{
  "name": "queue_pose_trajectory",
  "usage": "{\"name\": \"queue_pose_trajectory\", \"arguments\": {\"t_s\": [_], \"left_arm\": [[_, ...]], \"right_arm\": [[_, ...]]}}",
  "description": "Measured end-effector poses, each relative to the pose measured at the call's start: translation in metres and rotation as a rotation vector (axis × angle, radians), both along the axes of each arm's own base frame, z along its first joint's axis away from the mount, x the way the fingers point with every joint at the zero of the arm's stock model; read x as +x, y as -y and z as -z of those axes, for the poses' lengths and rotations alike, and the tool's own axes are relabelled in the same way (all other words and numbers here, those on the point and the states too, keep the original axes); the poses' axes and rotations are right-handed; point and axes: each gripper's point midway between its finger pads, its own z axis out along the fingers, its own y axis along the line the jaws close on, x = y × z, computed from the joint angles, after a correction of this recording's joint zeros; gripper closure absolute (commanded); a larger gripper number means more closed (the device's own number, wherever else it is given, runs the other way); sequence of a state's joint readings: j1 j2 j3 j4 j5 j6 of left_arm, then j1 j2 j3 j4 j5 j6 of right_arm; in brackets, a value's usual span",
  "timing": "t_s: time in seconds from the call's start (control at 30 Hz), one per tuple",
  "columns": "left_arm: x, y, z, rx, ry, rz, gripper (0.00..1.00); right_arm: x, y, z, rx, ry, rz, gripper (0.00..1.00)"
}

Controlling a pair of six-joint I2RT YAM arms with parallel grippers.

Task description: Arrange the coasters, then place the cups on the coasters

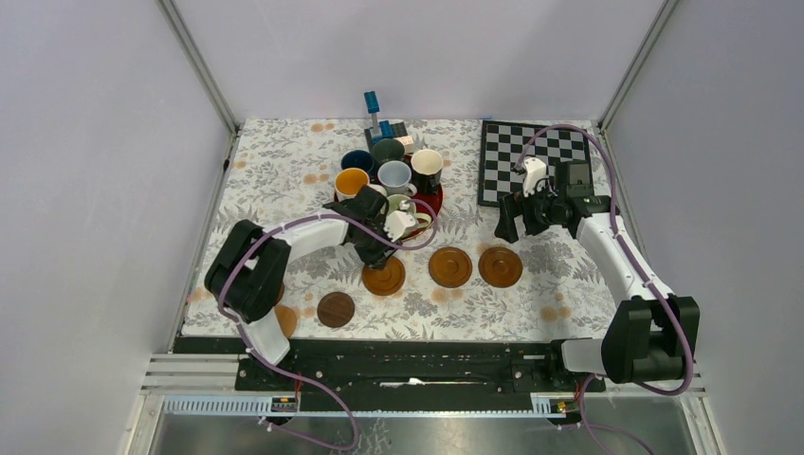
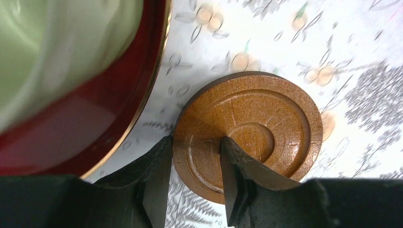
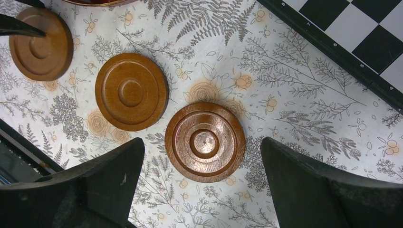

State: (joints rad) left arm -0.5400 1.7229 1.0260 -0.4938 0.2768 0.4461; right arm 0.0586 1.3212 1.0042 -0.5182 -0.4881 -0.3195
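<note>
My left gripper (image 1: 379,250) (image 2: 196,142) is shut on the back rim of a brown coaster (image 1: 384,276) (image 2: 252,128). One finger is outside its edge and the other rests on its top face. To its right lie two more coasters (image 1: 449,266) (image 1: 500,266). A dark coaster (image 1: 336,309) and a tan one (image 1: 284,320), half hidden by the left arm, lie nearer the front. My right gripper (image 1: 510,223) (image 3: 202,140) hangs open above the rightmost coaster (image 3: 205,142). The cups (image 1: 394,174) stand bunched on a red tray (image 1: 434,199). A pale green cup (image 2: 62,52) is close to the left fingers.
A chessboard (image 1: 536,156) lies at the back right, just behind the right gripper. A blue upright object (image 1: 373,109) stands behind the cups. The red tray's gold rim (image 2: 142,104) runs close beside the held coaster. Metal frame posts bound the patterned table cloth.
</note>
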Motion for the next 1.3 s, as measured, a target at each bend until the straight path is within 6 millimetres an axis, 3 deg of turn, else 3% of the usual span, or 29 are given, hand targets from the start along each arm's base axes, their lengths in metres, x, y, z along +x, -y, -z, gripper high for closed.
{"name": "queue_pose_trajectory", "arguments": {"t_s": [0.17, 0.3, 0.7, 1.3], "left_arm": [[0.003, 0.030, 0.000, -0.022, 0.001, 0.006, 0.66], [0.009, 0.042, -0.001, -0.033, 0.005, -0.012, 0.66], [0.010, 0.043, -0.001, -0.026, 0.006, -0.045, 0.65], [0.017, 0.036, -0.002, 0.005, 0.055, -0.081, 0.52]], "right_arm": [[-0.001, 0.002, 0.002, 0.000, -0.004, 0.005, 0.00], [-0.001, 0.003, 0.002, 0.000, -0.005, 0.009, 0.01], [-0.002, 0.004, 0.003, 0.001, -0.007, 0.013, 0.01], [-0.002, 0.004, 0.005, 0.002, -0.006, 0.012, 0.00]]}}
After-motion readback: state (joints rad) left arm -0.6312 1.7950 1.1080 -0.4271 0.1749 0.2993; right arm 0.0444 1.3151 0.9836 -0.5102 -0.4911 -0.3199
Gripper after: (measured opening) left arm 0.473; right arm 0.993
